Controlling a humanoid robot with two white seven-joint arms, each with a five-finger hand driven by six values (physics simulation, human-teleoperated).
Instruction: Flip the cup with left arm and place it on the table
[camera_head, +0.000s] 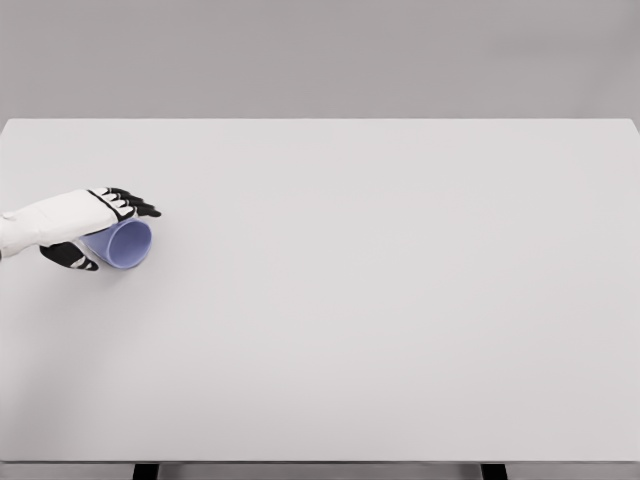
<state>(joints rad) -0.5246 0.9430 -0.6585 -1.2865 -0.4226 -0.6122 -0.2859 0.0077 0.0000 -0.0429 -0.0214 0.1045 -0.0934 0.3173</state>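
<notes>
Item 1: table (380, 300). White top filling most of the frame, its far edge across the upper third and its near edge along the bottom; 2 dark legs show just under the near edge.

Item 2: cup (127, 245). Pale lavender-blue, lying on its side at the left of the frame, a little above mid-height. Open mouth turned toward the lower right (interior visible as a round, lighter disc). Its base end is hidden behind the hand.

Item 3: left hand (88, 228). White arm entering from the left edge; white back of hand, black fingers (135, 203). Fingers held together and stretched over the top of the cup, tips reaching just past its upper rim; thumb (72, 256) lies below and left of the cup. The hand brackets the cup from above and below, not yet closed around it.
</notes>
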